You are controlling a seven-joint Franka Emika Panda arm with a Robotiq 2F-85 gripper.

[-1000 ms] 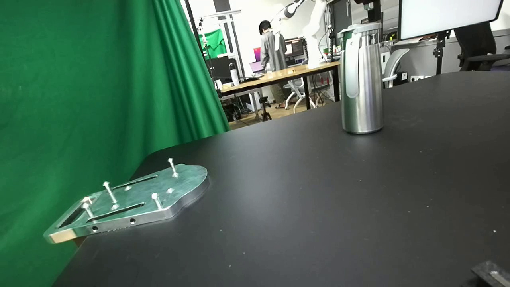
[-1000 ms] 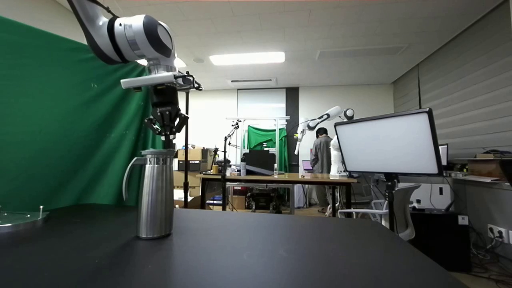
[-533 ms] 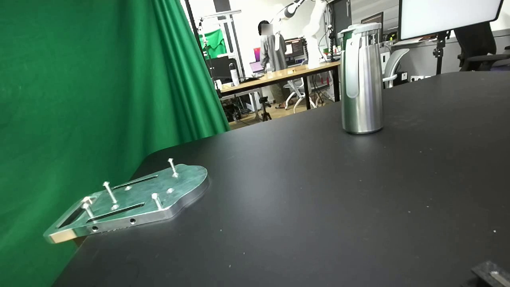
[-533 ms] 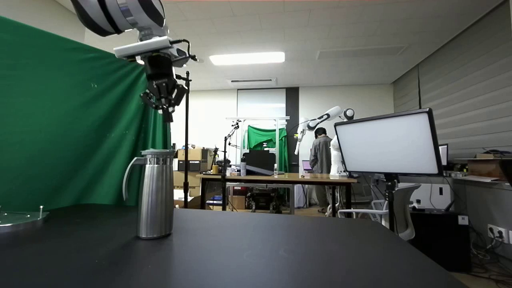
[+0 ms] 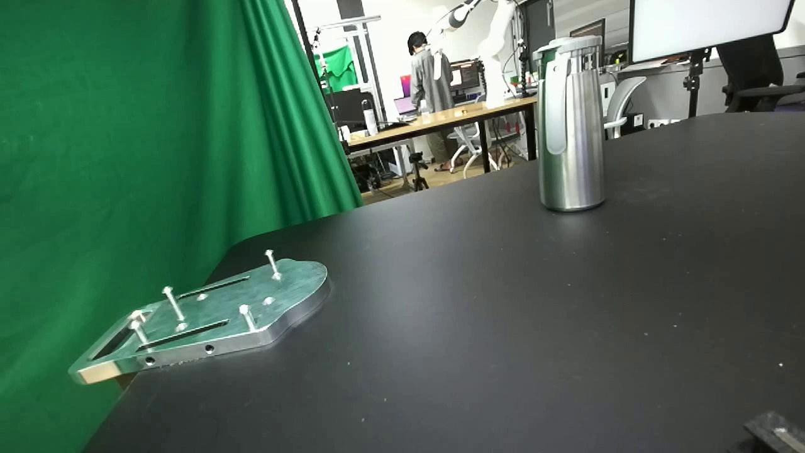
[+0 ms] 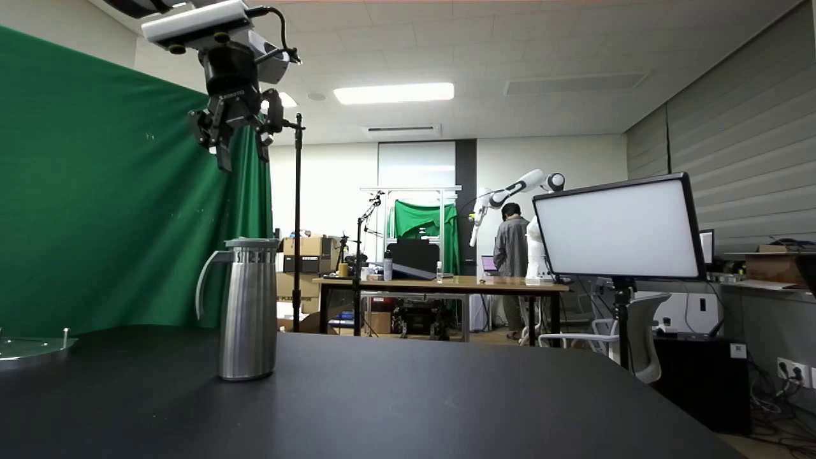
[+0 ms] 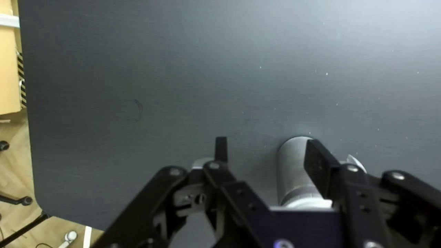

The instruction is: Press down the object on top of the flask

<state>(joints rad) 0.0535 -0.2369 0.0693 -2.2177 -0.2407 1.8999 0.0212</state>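
Observation:
A steel flask (image 6: 247, 312) with a looping side handle stands upright on the black table, seen in both exterior views. On its top sits a flat grey lid (image 6: 252, 243), the object on top of the flask. My gripper (image 6: 244, 158) hangs well above the lid, touching nothing, its fingers spread with air between them. In the wrist view the gripper (image 7: 266, 148) is likewise parted. One finger (image 7: 318, 165) covers part of the flask (image 7: 292, 165) below, and the base of the gripper hides part of the pale lid (image 7: 306, 202).
A metal plate (image 5: 236, 308) with several upright bolts lies at the table's edge. A green curtain (image 5: 157, 126) hangs beside the table. Behind the flask rises a thin black pole (image 6: 297, 210). A large light panel (image 6: 615, 229) stands past the table's far side.
From just over the lid with its fingers together, the gripper has risen high, tilted and drifted left in an exterior view, and its fingers have spread. The flask and lid have stayed put.

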